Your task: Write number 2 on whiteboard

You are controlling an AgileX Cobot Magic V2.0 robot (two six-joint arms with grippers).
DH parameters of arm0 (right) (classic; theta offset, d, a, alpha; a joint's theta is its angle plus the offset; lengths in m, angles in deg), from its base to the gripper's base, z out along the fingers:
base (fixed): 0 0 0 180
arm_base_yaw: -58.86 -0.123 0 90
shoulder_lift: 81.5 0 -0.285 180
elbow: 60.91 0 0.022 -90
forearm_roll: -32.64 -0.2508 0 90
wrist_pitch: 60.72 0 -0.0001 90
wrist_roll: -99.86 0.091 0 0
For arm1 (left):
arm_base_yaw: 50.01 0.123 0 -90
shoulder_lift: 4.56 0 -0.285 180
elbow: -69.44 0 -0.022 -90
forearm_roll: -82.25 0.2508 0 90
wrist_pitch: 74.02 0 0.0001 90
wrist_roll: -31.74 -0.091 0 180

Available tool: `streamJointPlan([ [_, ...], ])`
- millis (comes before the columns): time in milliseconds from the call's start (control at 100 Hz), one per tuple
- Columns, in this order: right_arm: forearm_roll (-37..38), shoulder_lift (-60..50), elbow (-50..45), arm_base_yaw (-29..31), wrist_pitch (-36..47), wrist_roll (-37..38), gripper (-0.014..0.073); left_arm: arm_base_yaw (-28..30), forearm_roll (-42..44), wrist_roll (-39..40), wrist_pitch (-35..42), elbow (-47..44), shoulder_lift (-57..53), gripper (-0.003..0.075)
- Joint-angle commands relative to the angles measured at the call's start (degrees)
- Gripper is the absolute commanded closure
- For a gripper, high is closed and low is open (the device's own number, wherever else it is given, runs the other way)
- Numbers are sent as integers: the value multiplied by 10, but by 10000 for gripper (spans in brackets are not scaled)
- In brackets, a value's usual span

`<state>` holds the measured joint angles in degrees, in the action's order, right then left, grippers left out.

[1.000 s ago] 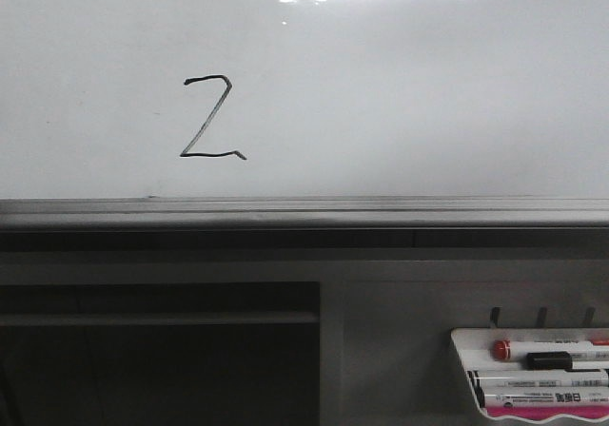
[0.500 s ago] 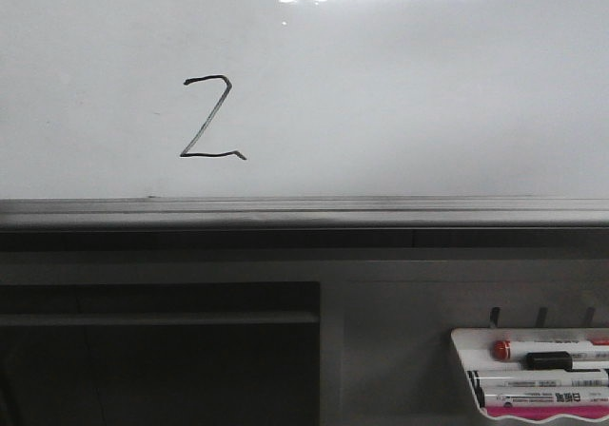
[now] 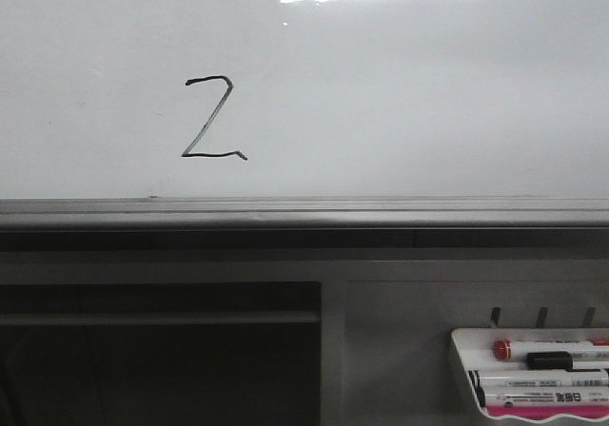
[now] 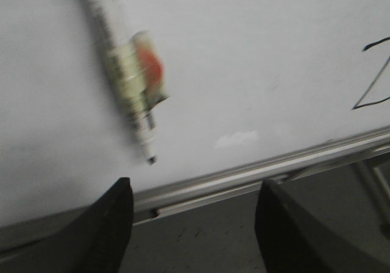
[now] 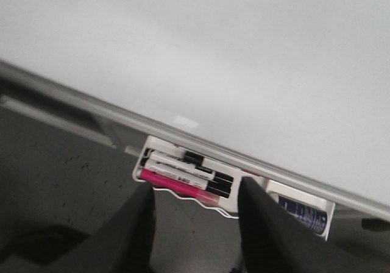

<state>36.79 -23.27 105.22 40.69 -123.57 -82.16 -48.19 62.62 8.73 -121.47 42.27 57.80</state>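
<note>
Both grippers gape empty: the left gripper (image 4: 192, 224) near a blurred marker (image 4: 125, 72) lying against the glossy whiteboard (image 3: 400, 112), the right gripper (image 5: 195, 230) before a white marker tray (image 5: 183, 175). Farther up that smooth board, above its grey metal rail (image 3: 304, 212), sits the thin, angular black number 2 (image 3: 212, 119).

The whiteboard (image 3: 400, 103) is glossy white-grey with a grey metal rail. The number 2 (image 3: 213, 119) is thin black. The marker tray (image 3: 462, 369) is white, holding a red-capped marker (image 3: 502, 350), a black-capped one (image 3: 549, 359) and a pink one (image 3: 542, 412). The left wrist's marker (image 4: 131, 72) is white with an orange-red patch. The fingers (image 4: 103, 236) are black.
</note>
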Motion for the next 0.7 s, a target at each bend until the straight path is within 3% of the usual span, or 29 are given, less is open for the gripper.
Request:
streamJointPlan([
  [0, 59, -50, -46, 4, 94, 105, 316, 23, 88, 76, 16, 29, -40, 316],
  [130, 98, -157, -158, 4, 281, 171, 330, 37, 77, 95, 195, -49, -124, 353],
  [200, 114, -208, -215, 4, 382, 171, 399, 36, 50, 95, 292, -105, -166, 399],
  [320, 157, -261, -302, 4, 543, 171, 624, 34, 29, 95, 428, -182, -211, 570],
  [370, 166, -270, -329, 4, 601, 171, 665, 34, 23, 95, 453, -203, -219, 668],
  [410, 167, -271, -344, 4, 623, 171, 664, 34, 17, 95, 466, -212, -224, 742],
  [540, 171, -268, -380, 4, 645, 169, 664, 34, 7, 95, 499, -228, -223, 740],
  [690, 171, -268, -402, 4, 644, 169, 664, 34, 7, 95, 488, -232, -223, 740],
])
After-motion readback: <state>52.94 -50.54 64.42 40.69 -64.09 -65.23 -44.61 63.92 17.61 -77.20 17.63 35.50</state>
